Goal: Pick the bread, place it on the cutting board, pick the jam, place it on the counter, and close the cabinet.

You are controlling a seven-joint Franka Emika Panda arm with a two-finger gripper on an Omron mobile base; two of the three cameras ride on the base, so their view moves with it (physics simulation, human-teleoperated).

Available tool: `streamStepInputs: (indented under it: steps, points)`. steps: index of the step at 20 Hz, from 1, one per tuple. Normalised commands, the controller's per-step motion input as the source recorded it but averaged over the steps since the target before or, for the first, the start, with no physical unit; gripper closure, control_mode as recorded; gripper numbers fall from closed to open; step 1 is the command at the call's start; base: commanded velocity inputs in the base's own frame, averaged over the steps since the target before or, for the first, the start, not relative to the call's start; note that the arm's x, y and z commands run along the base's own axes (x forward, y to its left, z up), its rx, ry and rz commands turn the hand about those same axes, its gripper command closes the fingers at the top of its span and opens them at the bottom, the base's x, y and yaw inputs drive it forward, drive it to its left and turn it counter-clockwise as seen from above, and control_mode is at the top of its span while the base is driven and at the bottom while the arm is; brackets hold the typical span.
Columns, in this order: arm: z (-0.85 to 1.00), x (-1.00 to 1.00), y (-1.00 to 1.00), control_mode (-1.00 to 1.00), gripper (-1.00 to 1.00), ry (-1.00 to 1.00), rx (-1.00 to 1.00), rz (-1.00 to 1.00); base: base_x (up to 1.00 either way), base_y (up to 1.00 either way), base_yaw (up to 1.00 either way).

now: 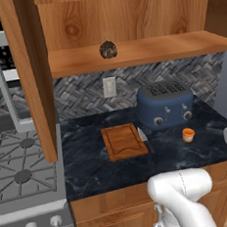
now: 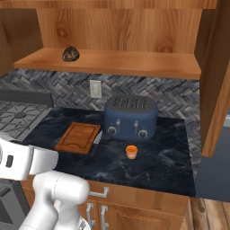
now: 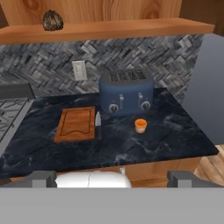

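Cabinet doors stand open above the counter, where a blue toaster sits behind the cutting board. Bread rests on the cabinet shelf: probably light, rough and slightly yielding, best pinched across its middle. Jam stands on the counter before the toaster. Gripper fingertips are well apart, holding nothing. No writing is legible.

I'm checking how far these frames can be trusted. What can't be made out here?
- Jam: too small to tell whether it is lidded.
- Cabinet: doors cut by frame edges.
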Motion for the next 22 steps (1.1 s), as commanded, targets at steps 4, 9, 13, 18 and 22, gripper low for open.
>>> streamStepInputs:
  steps: [4, 9, 13, 18, 22]
  points:
    - [0.27, -0.18, 0.18, -1.0, -1.0, 0.0, 0.01, 0.01, 0.0, 0.0, 0.0]
    - [0.22, -0.08, 0.16, -1.0, -1.0, 0.0, 0.0, 0.05, 0.0, 0.0, 0.0]
    - [0.14, -0.03, 0.14, -1.0, -1.0, -0.01, 0.0, 0.1, 0.0, 0.0, 0.0]
    - [0.07, 0.0, 0.17, -1.0, -1.0, 0.0, 0.0, 0.1, 0.0, 0.0, 0.0]
    - [0.11, -0.04, 0.18, -1.0, -1.0, 0.0, 0.0, 0.06, 0.0, 0.0, 0.0]
